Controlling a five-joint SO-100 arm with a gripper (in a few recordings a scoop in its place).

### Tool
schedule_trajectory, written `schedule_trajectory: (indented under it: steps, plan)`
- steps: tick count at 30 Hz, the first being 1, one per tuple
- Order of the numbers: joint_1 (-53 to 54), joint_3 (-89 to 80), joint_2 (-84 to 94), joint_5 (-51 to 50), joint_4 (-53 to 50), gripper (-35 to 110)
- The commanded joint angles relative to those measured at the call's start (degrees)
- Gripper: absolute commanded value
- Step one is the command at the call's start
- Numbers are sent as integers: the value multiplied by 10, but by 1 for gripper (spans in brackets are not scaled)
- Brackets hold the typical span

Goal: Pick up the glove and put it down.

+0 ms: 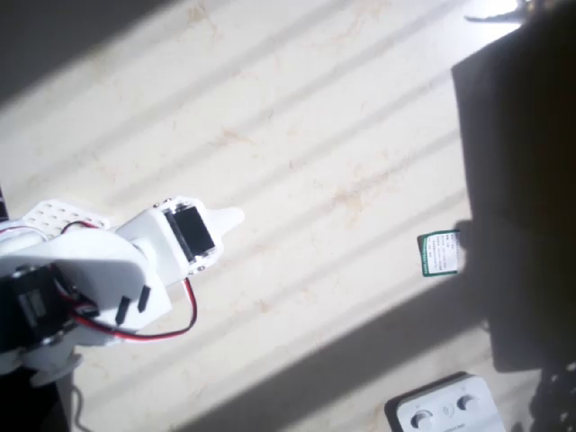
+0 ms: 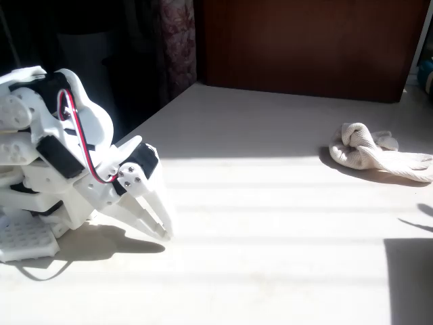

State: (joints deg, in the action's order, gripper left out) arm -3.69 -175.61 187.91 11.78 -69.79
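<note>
Glove (image 2: 376,152) crumpled – label card (image 1: 440,253) text unreadable.

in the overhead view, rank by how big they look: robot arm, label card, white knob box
1. robot arm, clearly largest, though it stands nearer the camera than the rest
2. white knob box, cut off by the picture's bottom edge, so its full size is unsure
3. label card, smallest
</note>
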Motion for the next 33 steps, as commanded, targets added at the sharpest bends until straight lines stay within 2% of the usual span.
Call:
schedule_trajectory:
  steps: [1, 15, 23, 33]
  plan:
    - [2, 30, 3, -3, 0, 1]
    - [-4, 188, -38, -4, 40, 2]
    - [-9, 468, -365, -4, 40, 2]
    - [-156, 814, -714, -4, 40, 2]
